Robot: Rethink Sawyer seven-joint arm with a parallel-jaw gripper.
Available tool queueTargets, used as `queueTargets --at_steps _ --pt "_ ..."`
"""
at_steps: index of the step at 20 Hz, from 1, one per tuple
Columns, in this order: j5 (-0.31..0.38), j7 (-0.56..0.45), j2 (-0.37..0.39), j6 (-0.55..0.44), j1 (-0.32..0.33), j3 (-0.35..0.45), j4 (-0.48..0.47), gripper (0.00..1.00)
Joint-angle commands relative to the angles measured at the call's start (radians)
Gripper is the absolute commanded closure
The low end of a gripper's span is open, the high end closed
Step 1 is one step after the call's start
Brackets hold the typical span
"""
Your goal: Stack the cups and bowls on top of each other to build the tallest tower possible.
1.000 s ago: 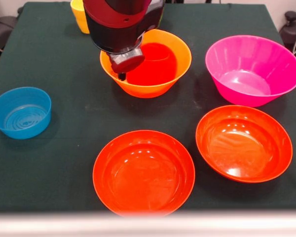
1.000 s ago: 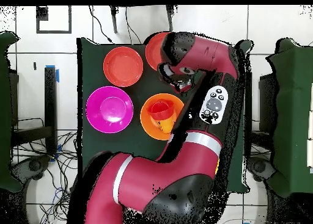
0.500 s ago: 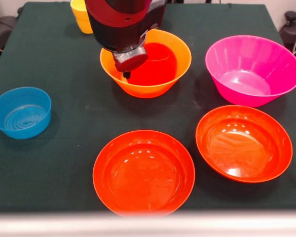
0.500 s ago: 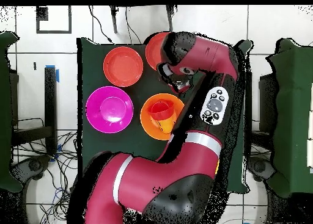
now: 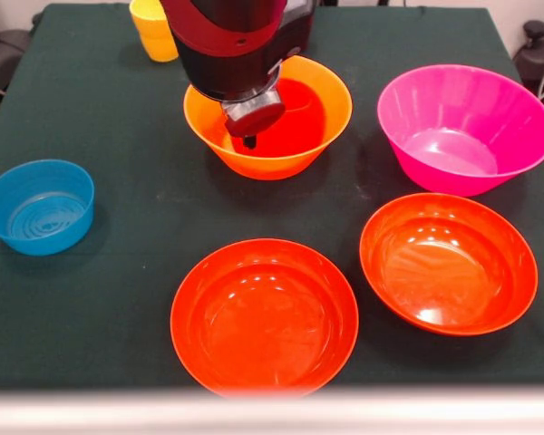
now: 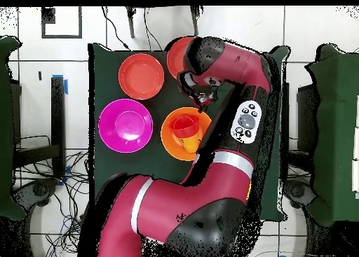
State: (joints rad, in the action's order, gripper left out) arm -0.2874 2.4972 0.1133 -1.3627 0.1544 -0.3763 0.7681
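A: What lay nearest you?

B: Two wide red bowls (image 5: 264, 315) and (image 5: 448, 263), empty, with free cloth between. Left, apart, sat the blue bowl (image 5: 38, 206).

A: And the gripper (image 5: 249, 140)?

B: It hung just in front of the orange bowl (image 5: 267, 116), by its near rim; the red cup (image 5: 290, 104) inside lay just right of it. You could not tell its fingers. Farther, the yellow cup (image 5: 152, 29).

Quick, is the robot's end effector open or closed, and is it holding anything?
End effector: cannot be told; it hangs just in front of the large orange bowl, nothing visibly held.
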Motion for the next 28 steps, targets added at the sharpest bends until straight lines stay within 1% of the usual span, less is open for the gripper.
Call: queueTargets --at_steps 1,4,9,13,20,28 --pt "-0.037 0.102 -0.051 -0.034 -0.010 0.140 0.062 0.00" --pt "-0.044 0.108 -0.064 -0.041 -0.019 0.139 0.048 0.00" --pt "-0.057 0.112 -0.085 -0.098 -0.024 0.137 0.021 0.00" --pt "-0.063 0.128 -0.093 -0.134 -0.030 0.129 0.040 0.00" --pt "-0.062 0.131 -0.087 -0.138 -0.044 0.113 0.085 0.00" --pt "-0.041 0.123 -0.114 -0.099 -0.047 0.098 0.077 0.00"
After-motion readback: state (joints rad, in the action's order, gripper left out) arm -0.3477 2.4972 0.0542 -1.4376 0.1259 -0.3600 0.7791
